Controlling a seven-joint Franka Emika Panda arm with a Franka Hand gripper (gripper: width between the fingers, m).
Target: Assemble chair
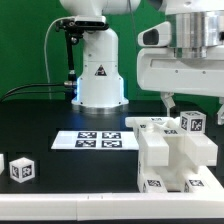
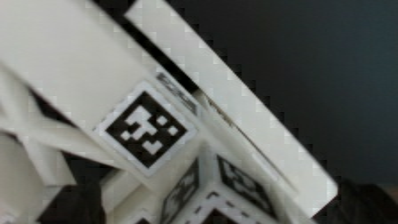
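The chair (image 1: 165, 152) is a stepped cluster of chunky white blocks with small tags, standing at the exterior view's right on the black table. Its top carries a tagged block (image 1: 191, 122). My gripper (image 1: 192, 106) hangs directly over that block. One finger (image 1: 168, 103) stands apart from the block's side, and the other is at the frame's edge. The jaws are open and hold nothing. A loose tagged white cube (image 1: 22, 168) lies far off at the exterior view's left. The wrist view is blurred and filled by white chair parts with a tag (image 2: 146, 125). My dark fingertips show at its bottom corners.
The marker board (image 1: 95, 139) lies flat in the middle of the table. Behind it stands the white robot base (image 1: 98, 75), with a black cable (image 1: 45, 60) looping at its left.
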